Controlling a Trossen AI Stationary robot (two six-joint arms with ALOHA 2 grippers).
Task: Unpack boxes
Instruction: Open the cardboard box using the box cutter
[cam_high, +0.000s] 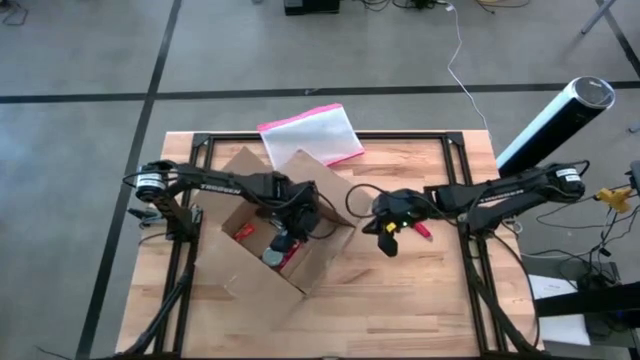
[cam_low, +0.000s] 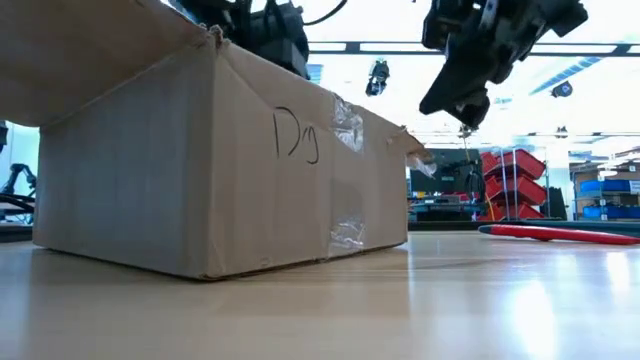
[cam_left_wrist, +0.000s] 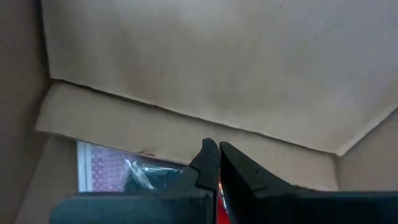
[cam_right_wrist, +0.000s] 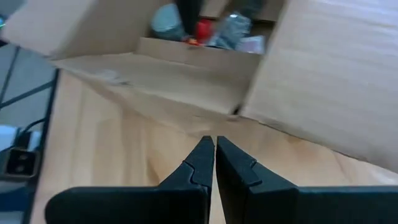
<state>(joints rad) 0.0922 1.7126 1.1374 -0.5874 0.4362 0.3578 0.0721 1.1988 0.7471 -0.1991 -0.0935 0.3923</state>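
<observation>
The brown cardboard box (cam_high: 243, 285) (cam_low: 200, 170) stands open on the table, left of centre, with "D9" written on its side. My left gripper (cam_high: 284, 237) (cam_left_wrist: 217, 155) reaches down inside it with its fingers shut, just over a red-patterned wrapped packet (cam_left_wrist: 102, 171) and other small things (cam_right_wrist: 199, 28) on the box floor. My right gripper (cam_high: 390, 238) (cam_low: 462, 105) (cam_right_wrist: 215, 146) hangs shut and empty above the table, just right of the box's open flap (cam_right_wrist: 329, 81). A thin red thing (cam_high: 425, 232) (cam_low: 555, 233) lies flat on the table beside it. My left gripper points down into the box. Red shows through the slit between its shut fingers (cam_left_wrist: 208, 165). I cannot tell whether the fingers touch that red thing or anything else on the box floor.
A pink-edged translucent pouch (cam_high: 312, 133) lies at the table's far edge, behind the box. A white and black cylinder (cam_high: 556, 122) stands off the table's far right corner. The near half of the table (cam_high: 400, 310) is mostly bare wood, with the box reaching into it on the left.
</observation>
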